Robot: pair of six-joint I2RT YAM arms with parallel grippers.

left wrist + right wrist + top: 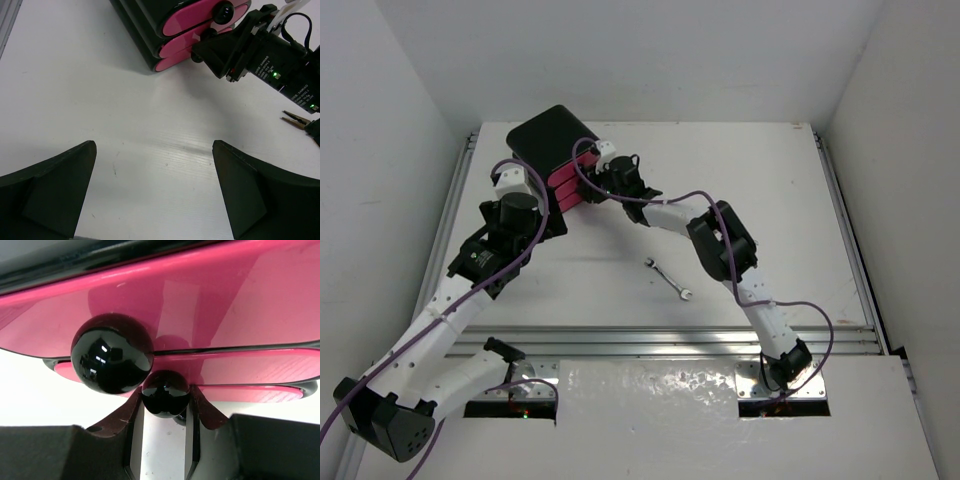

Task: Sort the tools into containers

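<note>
The glossy black box point(552, 135) with three pink drawers point(568, 190) stands at the back left; the drawers also show in the left wrist view point(200, 20). My right gripper point(592, 180) is at the drawer fronts. In the right wrist view its fingers point(125, 415) close round the middle drawer's black knob point(165, 392), below the top knob point(112, 352). A thin silver wrench point(668, 278) lies mid-table. My left gripper point(155, 150) is open and empty over bare table in front of the box. The screwdrivers are out of view.
The right arm's wrist point(260, 50) crosses the left wrist view just in front of the drawers. A small brownish tool tip point(295, 120) lies on the table beside it. White walls enclose the table on three sides.
</note>
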